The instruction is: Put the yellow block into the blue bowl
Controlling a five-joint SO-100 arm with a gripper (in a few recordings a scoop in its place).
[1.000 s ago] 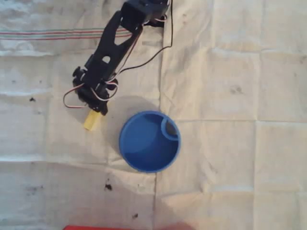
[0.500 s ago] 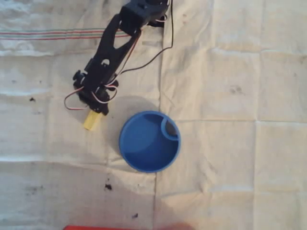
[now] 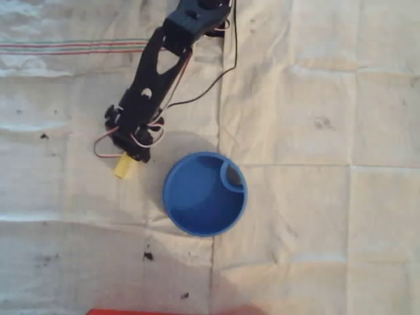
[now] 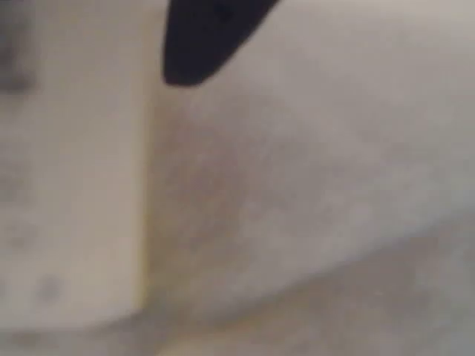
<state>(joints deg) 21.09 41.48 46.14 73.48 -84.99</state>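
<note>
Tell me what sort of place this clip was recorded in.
Probably an improvised home or hobby tabletop, not a lab: a creased, stained white cloth covers the surface, and a small black arm with loose servo wires works over a yellow block beside a blue bowl.

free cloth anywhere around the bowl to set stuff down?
Yes. In the overhead view the cloth is bare right of the blue bowl and along the strip below it. Upper left of the bowl is crowded: the arm hangs over the yellow block.
</note>
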